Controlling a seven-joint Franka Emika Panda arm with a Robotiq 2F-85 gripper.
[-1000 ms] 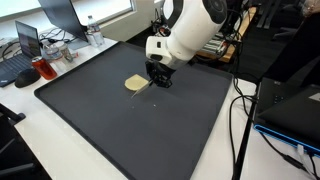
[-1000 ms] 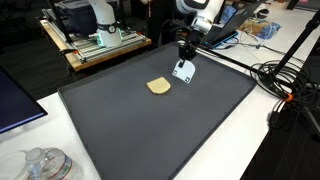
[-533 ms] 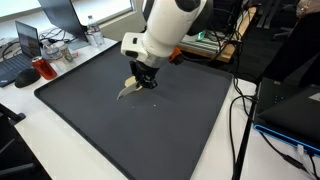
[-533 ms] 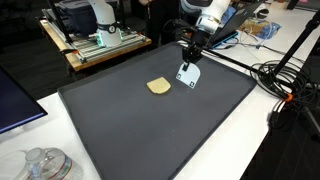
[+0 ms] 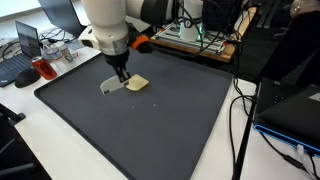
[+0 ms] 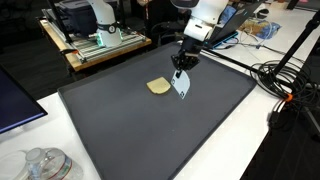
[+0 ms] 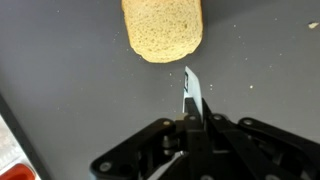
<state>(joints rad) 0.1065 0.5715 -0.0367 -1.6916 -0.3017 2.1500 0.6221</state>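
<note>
A tan, flat, rounded slice like bread (image 5: 137, 83) lies on a large dark grey mat (image 5: 150, 130). It also shows in the second exterior view (image 6: 158, 87) and at the top of the wrist view (image 7: 162, 28). My gripper (image 5: 120, 72) (image 6: 183, 65) is shut on a thin, flat, pale blade-like piece (image 5: 108, 87) (image 6: 181, 85). In the wrist view the piece is seen edge-on (image 7: 192, 95), sticking out from the shut fingers (image 7: 190, 125) and pointing at the slice with a small gap between them.
The mat (image 6: 150, 130) covers a white table. A laptop (image 5: 25, 45) and a red drink can (image 5: 47, 69) stand past one mat edge. Cables (image 5: 245, 110) (image 6: 285, 85) run along another. A cart with equipment (image 6: 95, 40) stands behind.
The arm has moved a short way over the mat and turned, keeping the flat piece near the slice. The slice has not moved.
</note>
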